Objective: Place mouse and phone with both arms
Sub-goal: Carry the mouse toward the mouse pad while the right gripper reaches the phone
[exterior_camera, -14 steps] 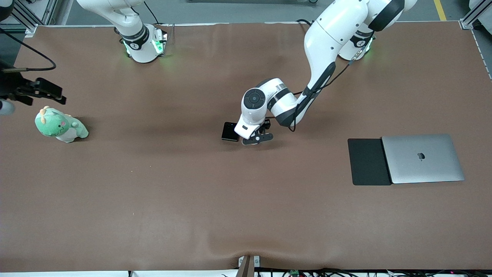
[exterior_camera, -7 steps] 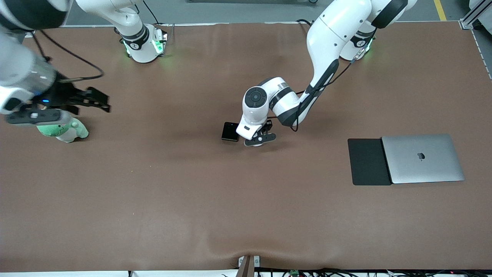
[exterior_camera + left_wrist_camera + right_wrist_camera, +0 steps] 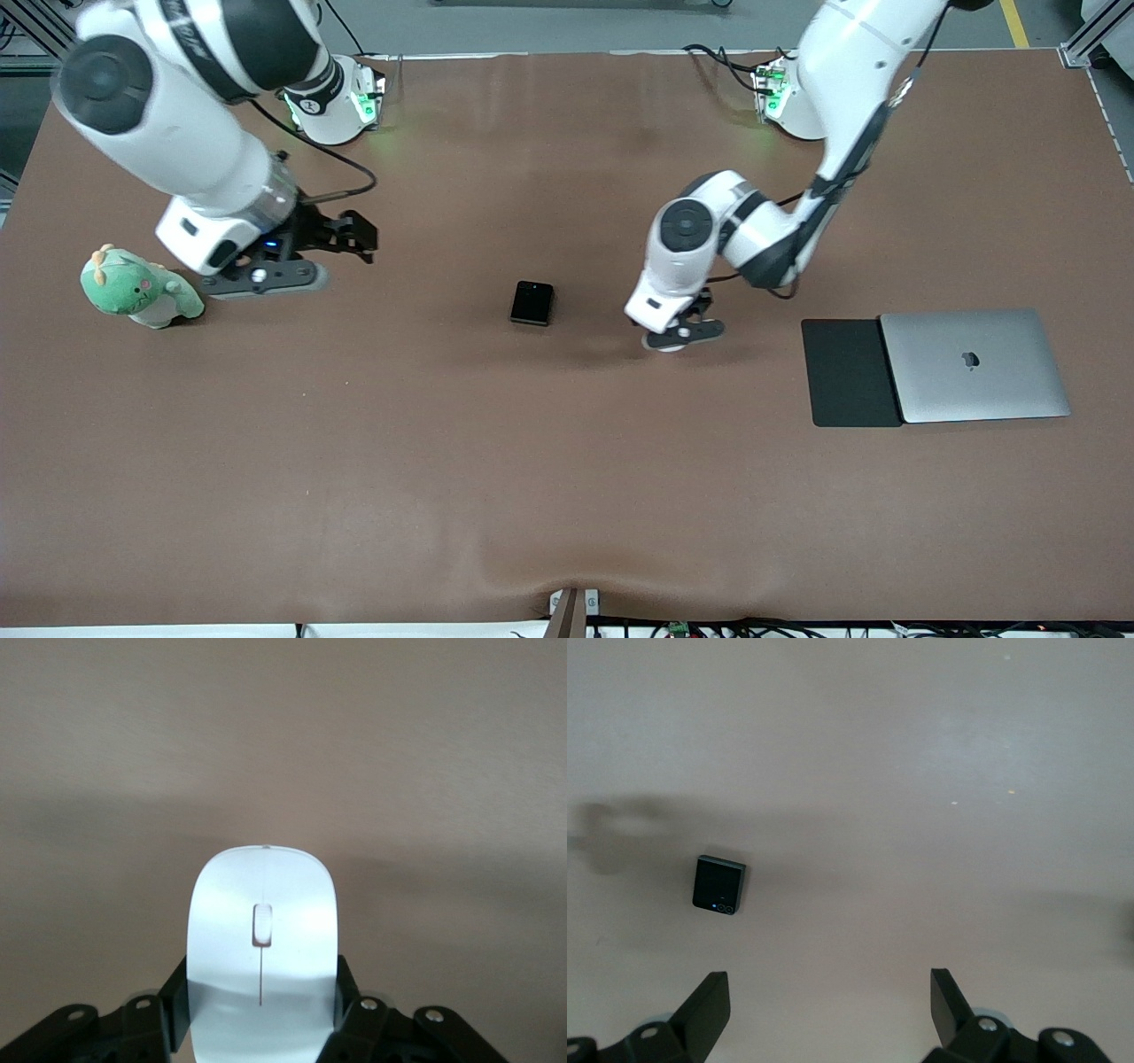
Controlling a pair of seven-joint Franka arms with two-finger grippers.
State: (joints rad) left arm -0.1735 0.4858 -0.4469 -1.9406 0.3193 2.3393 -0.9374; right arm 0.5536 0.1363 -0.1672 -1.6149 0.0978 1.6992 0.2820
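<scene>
We carry the mouse [image 3: 262,943] clamped in our left end effector [image 3: 679,334].
Right end effector [image 3: 341,237] hangs spread wide; the phone [image 3: 532,303] lies on the surface [image 3: 567,478].

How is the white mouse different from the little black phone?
The mouse is white and oval; the phone is black and nearly square. The mouse is held in the left gripper; the phone lies flat on the table, untouched. Both are small and glossy.
</scene>
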